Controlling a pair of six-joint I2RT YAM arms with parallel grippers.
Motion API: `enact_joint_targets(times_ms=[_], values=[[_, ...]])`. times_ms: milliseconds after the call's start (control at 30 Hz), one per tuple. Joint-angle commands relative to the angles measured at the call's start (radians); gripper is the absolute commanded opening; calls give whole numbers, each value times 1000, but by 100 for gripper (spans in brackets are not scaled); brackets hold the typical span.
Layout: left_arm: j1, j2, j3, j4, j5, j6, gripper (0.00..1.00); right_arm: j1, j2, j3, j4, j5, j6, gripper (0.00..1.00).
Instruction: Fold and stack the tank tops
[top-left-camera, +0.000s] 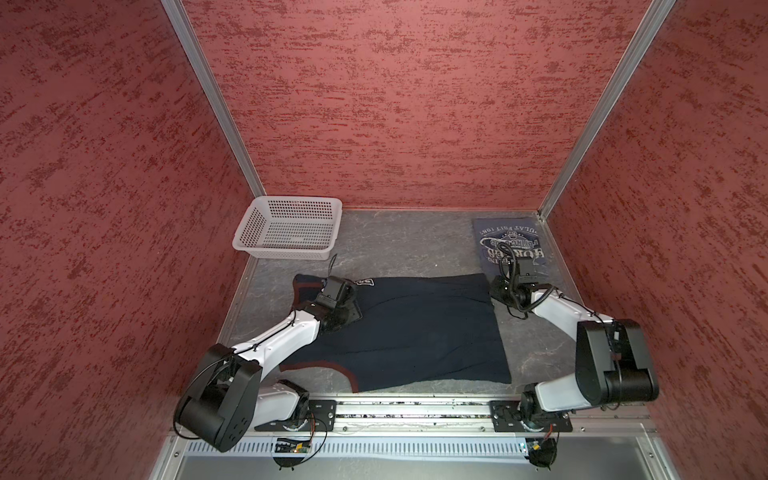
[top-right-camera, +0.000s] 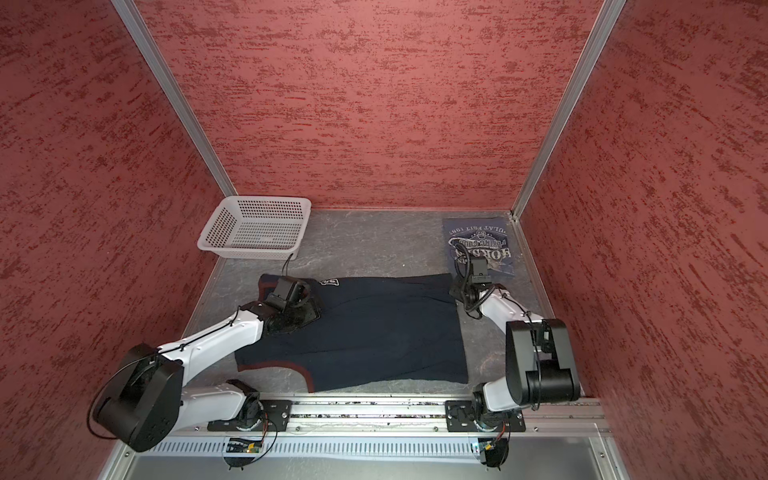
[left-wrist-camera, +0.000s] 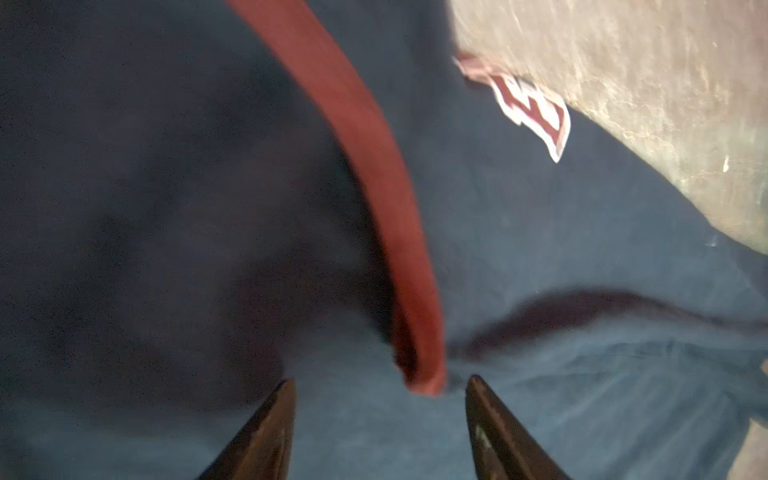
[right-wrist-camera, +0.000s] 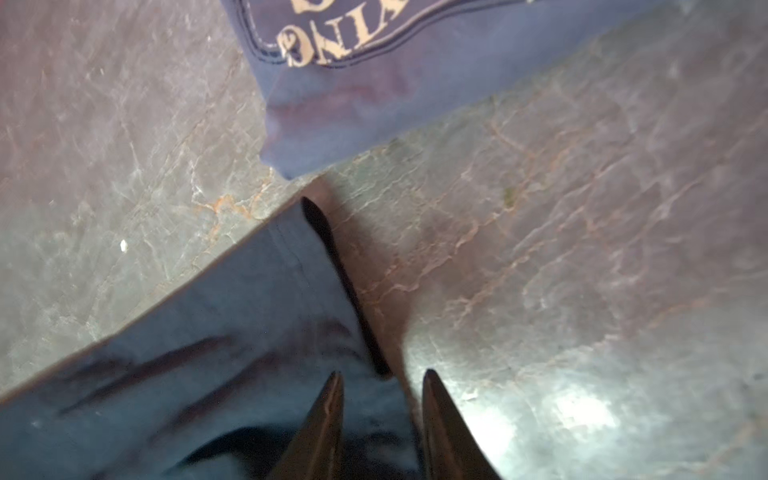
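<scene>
The dark navy tank top (top-left-camera: 415, 328) with maroon trim (left-wrist-camera: 374, 166) lies spread flat across the middle of the table in both top views. My left gripper (left-wrist-camera: 380, 380) hovers open over its left part (top-left-camera: 347, 309), with the looped end of a maroon strap just ahead of the fingertips and nothing gripped. My right gripper (right-wrist-camera: 382, 374) is open at the top's far right corner (top-left-camera: 496, 291), one finger over the cloth and one over the table. The slate-blue tank top (top-left-camera: 511, 241) lies folded at the back right, its lettering showing.
A white perforated basket (top-left-camera: 286, 230) stands at the back left. The grey stone-look table (top-left-camera: 395, 245) is boxed in by red walls on three sides. A metal rail (top-left-camera: 415, 411) with both arm bases runs along the front edge.
</scene>
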Motion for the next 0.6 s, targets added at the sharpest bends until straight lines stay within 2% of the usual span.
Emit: enact_joint_targets(times_ms=[0,100,167,267,400,567], values=[[66,-34,69,-66,5,59,68,-6,-61,37,-31,47,-2,44],[67,3,126,-78,37,92,69,0,-76,36,-36,0,-2,52],[25,44,158,-90,31,87,69,11,-72,34,-50,-10,-4,55],[-45,95,166,-104,-9,53,69,27,-58,18,-61,-20,0,56],[-90,142,130,-58,-10,16,68,73,-50,-5,-62,-6,-1,55],[-71,204,87,-53,-6,0,60,85,9,-9,-117,85,10,54]])
